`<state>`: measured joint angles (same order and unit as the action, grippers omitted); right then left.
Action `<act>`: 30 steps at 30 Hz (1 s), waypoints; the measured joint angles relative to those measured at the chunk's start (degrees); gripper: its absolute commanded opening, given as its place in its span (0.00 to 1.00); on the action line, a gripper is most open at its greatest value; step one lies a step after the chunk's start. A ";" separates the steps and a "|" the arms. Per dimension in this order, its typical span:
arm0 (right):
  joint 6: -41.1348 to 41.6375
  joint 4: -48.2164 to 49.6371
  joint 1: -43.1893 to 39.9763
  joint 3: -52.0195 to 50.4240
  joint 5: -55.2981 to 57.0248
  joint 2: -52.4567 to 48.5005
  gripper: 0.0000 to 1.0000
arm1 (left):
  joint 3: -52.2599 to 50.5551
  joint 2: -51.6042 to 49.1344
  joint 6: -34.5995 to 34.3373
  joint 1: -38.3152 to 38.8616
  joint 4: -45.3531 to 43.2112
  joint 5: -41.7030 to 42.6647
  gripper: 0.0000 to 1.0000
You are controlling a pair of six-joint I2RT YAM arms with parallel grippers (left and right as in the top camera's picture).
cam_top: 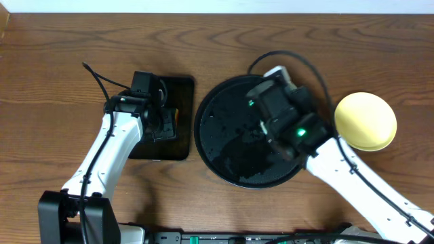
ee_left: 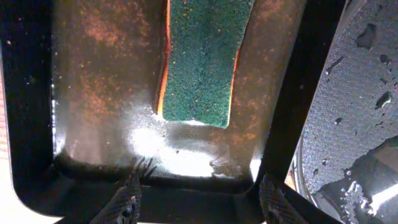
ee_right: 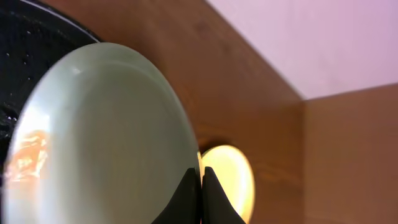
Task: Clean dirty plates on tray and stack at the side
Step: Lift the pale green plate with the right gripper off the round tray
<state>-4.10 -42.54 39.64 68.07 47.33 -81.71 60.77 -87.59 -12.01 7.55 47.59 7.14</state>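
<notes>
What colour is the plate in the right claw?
Pale mint-white. The plate is pinched at its rim by the right claw, and it shows best in the right wrist view.

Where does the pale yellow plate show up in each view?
Overhead: yellow plate on the table at right, beside the round black tray.
Left wrist: not in view; tray at right edge.
Right wrist: plate at bottom centre, behind the right end effector gripping a mint plate; tray upper left.
Shared landmark: the tray.
</notes>
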 measured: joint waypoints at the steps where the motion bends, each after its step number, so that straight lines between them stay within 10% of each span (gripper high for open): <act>1: -0.17 0.00 1.11 0.00 1.25 0.00 0.01 | 0.00 0.00 -0.02 0.00 0.00 0.00 0.62; 30: -0.98 0.28 4.76 0.00 10.40 0.00 0.01 | 0.00 0.00 -0.02 0.00 0.00 0.00 0.63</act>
<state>-5.08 -42.26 44.40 68.07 57.74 -81.71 60.77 -87.59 -12.03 7.55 47.59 7.14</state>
